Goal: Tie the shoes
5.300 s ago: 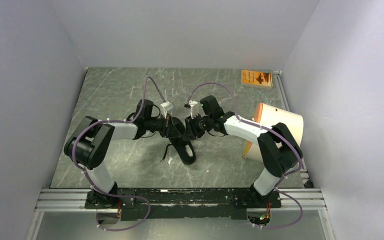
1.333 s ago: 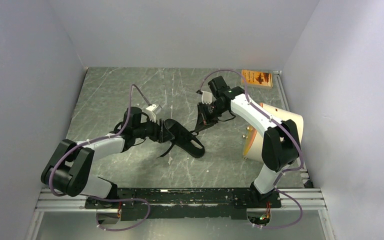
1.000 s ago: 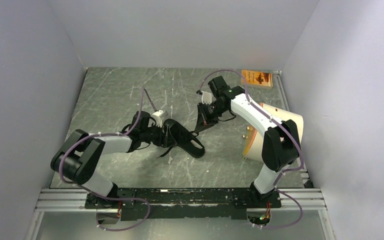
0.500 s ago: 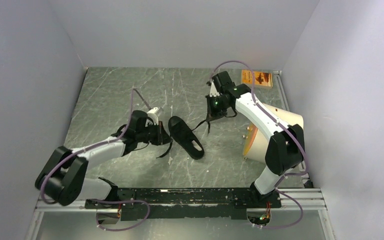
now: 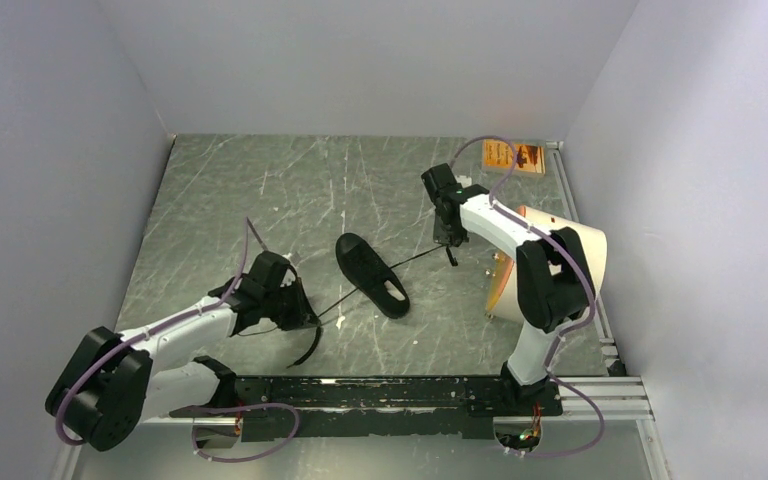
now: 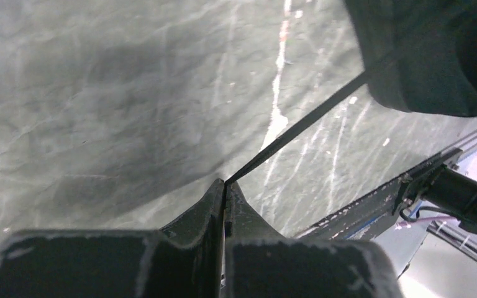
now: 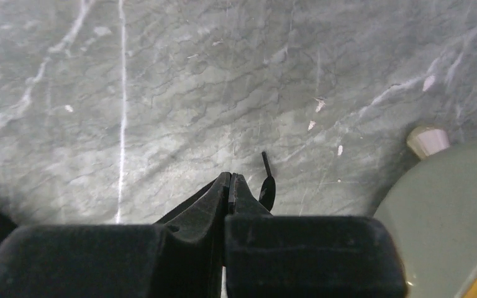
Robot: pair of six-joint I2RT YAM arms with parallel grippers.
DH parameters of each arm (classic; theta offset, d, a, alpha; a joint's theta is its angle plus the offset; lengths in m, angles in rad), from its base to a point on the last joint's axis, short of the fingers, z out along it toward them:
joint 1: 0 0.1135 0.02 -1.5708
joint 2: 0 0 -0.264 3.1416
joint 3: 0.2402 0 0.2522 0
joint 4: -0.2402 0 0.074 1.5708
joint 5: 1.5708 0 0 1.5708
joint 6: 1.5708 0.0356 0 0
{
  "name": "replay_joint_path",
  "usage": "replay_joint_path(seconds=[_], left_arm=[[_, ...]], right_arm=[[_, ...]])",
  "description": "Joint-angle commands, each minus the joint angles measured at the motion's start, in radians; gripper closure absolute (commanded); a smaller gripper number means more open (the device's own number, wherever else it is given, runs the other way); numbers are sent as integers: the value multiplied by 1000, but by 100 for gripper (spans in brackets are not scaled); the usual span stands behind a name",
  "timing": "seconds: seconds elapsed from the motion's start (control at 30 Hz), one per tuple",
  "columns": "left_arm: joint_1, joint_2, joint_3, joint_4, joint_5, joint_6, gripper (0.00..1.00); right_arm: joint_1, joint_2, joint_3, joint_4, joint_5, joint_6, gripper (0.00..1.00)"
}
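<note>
my left claw, near left, pinches one thin black lace taut; my right claw, far right, pinches the other lace. slim black low-top shoe between.

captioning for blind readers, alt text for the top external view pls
A black shoe lies on a grey table, both laces pulled taut: the left gripper pinches one near the front edge, the right gripper the other farther back.

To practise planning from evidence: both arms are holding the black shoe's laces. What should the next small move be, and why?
Probably open the left gripper and bring it in toward the shoe to regrip its lace, while the right keeps hold. The left gripper pinches the left lace, the right gripper the right lace; both run straight, leaving no slack.
</note>
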Motion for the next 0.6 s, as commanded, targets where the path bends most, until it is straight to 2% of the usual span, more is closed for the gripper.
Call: replay_joint_path(seconds=[0.0,0.17,0.33,0.5,0.53,0.57], left_arm=[[-3,15,-24,-117,-95,-66,95],[-3,-30,-3,-175,-172,-56,95],[-3,-16,-4,-134,-154,-46,95],[-6,-38,64,-202,-241,2,94],[-6,-44,84,-213,-249,21,80],[-8,-51,103,-244,-267,34,60]], right_arm=[[-14,51,-28,88,124,27,100],[-15,75,-51,124,90,14,100],[-13,45,-79,145,62,0,100],[-13,-2,-110,187,3,-34,100],[-11,-10,-115,196,-13,-42,100],[-9,-18,-119,204,-26,-48,100]])
